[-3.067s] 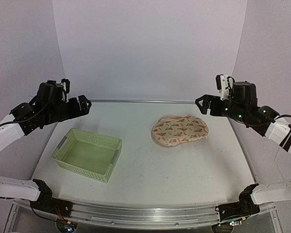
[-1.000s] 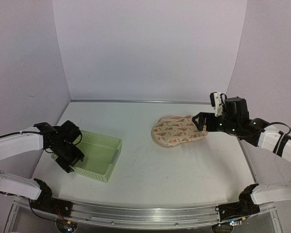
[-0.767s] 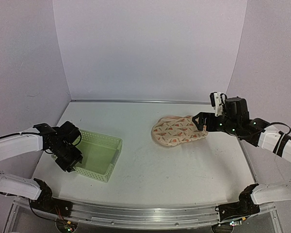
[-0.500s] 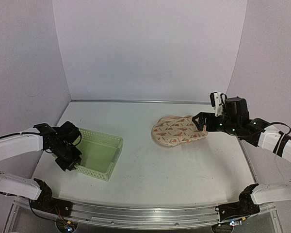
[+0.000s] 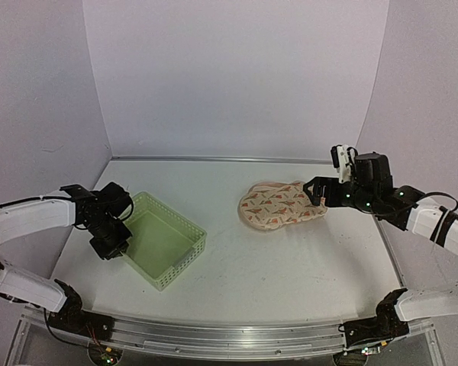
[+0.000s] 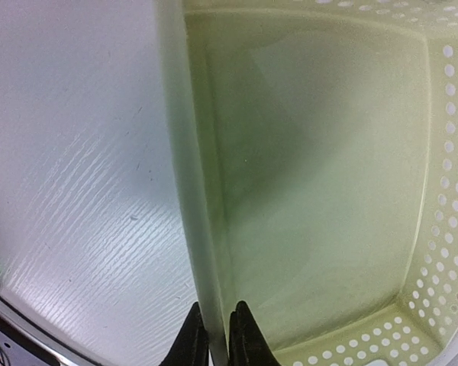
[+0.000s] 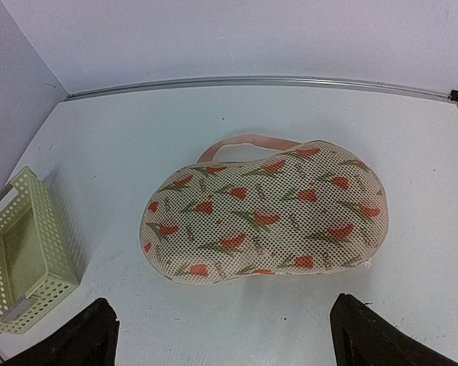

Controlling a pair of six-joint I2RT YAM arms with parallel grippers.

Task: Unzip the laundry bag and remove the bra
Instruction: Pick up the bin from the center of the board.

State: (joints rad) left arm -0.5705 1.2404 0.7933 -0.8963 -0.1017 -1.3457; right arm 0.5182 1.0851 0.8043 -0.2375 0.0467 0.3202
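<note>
The laundry bag (image 5: 282,206) (image 7: 263,217) lies closed on the table's right half, a cream mesh pouch with red and green motifs and a pink loop (image 7: 244,143) at its far side. No bra shows in any view. My right gripper (image 5: 317,191) (image 7: 223,305) hovers at the bag's right end, open wide, nothing between its fingers. My left gripper (image 5: 116,248) (image 6: 216,309) is at the left, shut on the near-left wall of the light green basket (image 5: 179,219) (image 6: 191,191).
The green basket (image 7: 53,236) holds nothing and sits skewed on the table's left half. White walls enclose the back and sides. A metal rail (image 5: 214,335) runs along the front edge.
My left gripper has closed on the basket's wall. The basket has swung round and shifted towards the middle of the table. The right arm has lowered and the bag has not moved.
</note>
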